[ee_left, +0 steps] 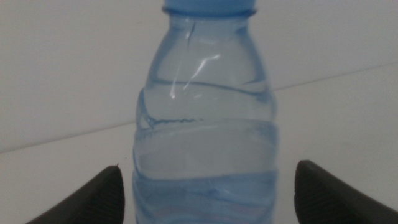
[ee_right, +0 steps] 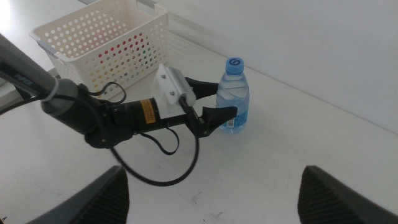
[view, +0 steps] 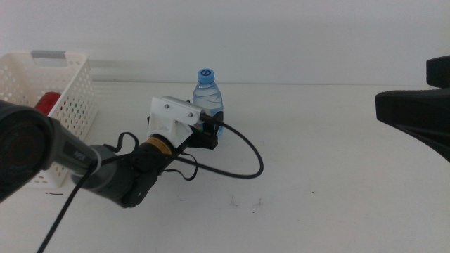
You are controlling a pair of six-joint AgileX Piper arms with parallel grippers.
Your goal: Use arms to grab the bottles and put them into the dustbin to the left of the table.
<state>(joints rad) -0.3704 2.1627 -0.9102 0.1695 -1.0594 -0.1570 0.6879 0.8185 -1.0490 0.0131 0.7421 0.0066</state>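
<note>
Now left gripper (ee_right: 214,102) released, jaws straddling water bottle (view: 208,97) upright near table (view: 330,197) far edge, centre. Clench low on ribbed body, squarely, then lift you toward dustbin (view: 67,88) at far-left corner. Right gripper (ee_right: 211,193) released, waiting at right edge.

Left arm (view: 84,163): black tubular links, yellow band, white camera housing (view: 171,117) with two screws, looping black cable (view: 242,151).

Water bottle (view: 208,95), blue cap: dark blue ring-shaped emblem, no letters resolvable. Bottle label: blurred, unreadable. Left arm (ee_right: 118,115), yellow band near wrist: dark marks, too small to read. No other legible text or numbers.
</note>
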